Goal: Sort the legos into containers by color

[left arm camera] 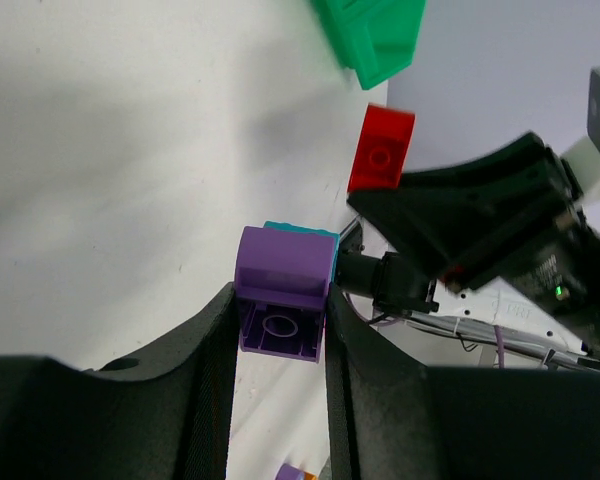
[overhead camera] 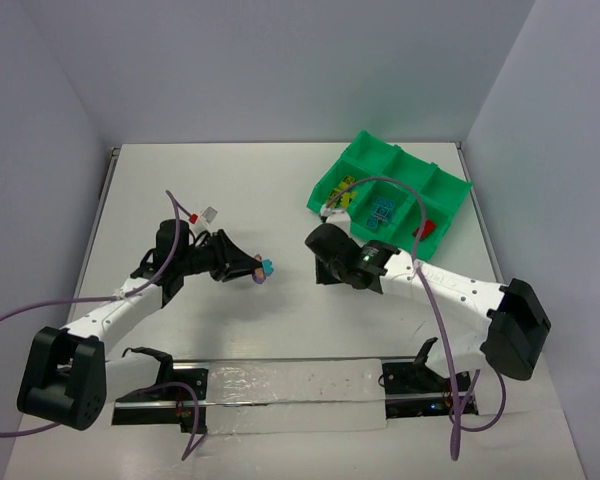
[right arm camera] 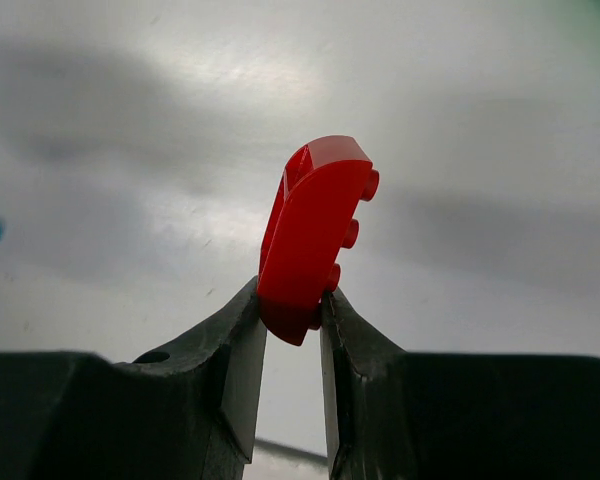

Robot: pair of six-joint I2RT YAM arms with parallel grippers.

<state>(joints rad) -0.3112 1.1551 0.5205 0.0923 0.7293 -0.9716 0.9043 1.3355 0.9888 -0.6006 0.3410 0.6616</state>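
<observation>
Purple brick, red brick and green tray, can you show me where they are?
purple brick (left arm camera: 283, 268): left wrist view, its smooth purple top.
red brick (right arm camera: 310, 240): right wrist view, its curved side.
green tray (overhead camera: 368, 150): top view, its far corner wall.

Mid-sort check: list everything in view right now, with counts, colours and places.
table: one, white.
tray: one, bright green, divided, table's far right.
yellow bricks: a few, tray's left compartment.
cyan bricks: a few, middle compartment.
red pieces: one or two, right compartment.
loose red brick: one, table, far left.
pale piece: one, whitish, beside it.
purple brick: one, held.
cyan brick: one, against the purple.
held red brick: one.
left gripper: black, shut on purple brick.
right gripper: black, shut on held red brick.
</observation>
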